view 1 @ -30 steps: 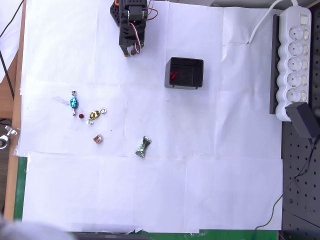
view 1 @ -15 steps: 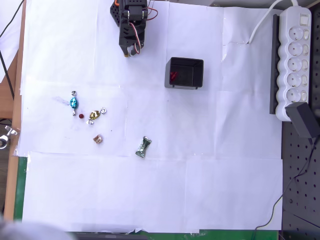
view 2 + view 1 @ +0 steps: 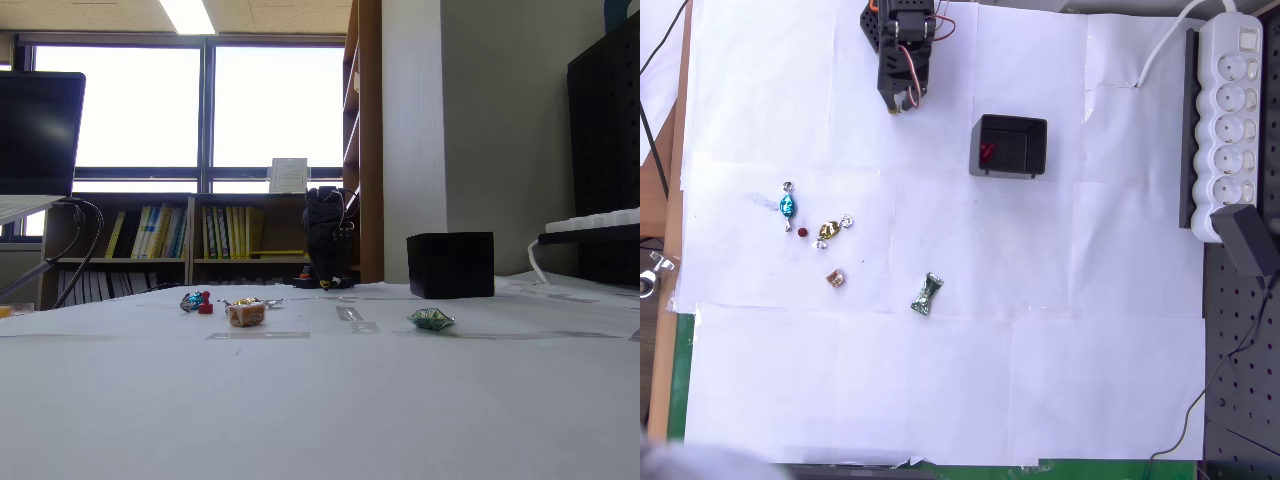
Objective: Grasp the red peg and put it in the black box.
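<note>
On white paper, overhead: nothing changed over last second. Gripper parked folded at top edge, well apart from everything, holding nothing; opening cannot be told. Red peg lies between blue candy and gold candy. Black box sits right of arm, something red already inside. Approach not yet begun.

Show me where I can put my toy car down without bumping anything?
In the overhead view, the wide white paper below the green candy is bare, and so is the stretch between the black box and the power strip. It is crowded at the left, where the red peg sits between the blue candy and gold candy.
</note>
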Tool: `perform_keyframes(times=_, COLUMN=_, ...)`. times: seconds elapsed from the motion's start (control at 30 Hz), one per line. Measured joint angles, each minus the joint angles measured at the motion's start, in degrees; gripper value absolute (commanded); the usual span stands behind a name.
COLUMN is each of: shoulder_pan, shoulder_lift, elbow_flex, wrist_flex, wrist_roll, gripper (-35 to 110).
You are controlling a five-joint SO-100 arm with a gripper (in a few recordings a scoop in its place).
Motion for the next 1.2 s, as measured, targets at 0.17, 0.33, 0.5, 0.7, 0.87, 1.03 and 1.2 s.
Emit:
perform_keyframes(times=0.17, shoulder_pan=-5.4, shoulder_lift=0.0, elbow_flex=0.0, wrist_flex=0.0, wrist_roll=0.6, gripper=1)
perform_keyframes(times=0.33, shoulder_pan=-6.2, shoulder_lift=0.0, elbow_flex=-1.0, wrist_flex=-3.1, wrist_roll=-5.2, gripper=2)
perform_keyframes(times=0.5, shoulder_pan=-4.5, shoulder_lift=3.1, elbow_flex=-1.0, wrist_flex=-22.4, wrist_roll=-6.9, gripper=0)
perform_keyframes(times=0.7, shoulder_pan=1.1, shoulder_lift=18.1, elbow_flex=-1.0, wrist_flex=-57.9, wrist_roll=-5.5, gripper=0)
perform_keyframes(times=0.87, shoulder_pan=7.2, shoulder_lift=28.7, elbow_flex=-1.0, wrist_flex=-82.5, wrist_roll=-8.1, gripper=0)
perform_keyframes(times=1.03, shoulder_pan=12.2, shoulder_lift=42.5, elbow_flex=-0.8, wrist_flex=-100.5, wrist_roll=-7.2, gripper=2)
perform_keyframes(times=1.2, shoulder_pan=15.2, shoulder_lift=58.2, elbow_flex=0.0, wrist_flex=-114.5, wrist_roll=-6.3, gripper=2)
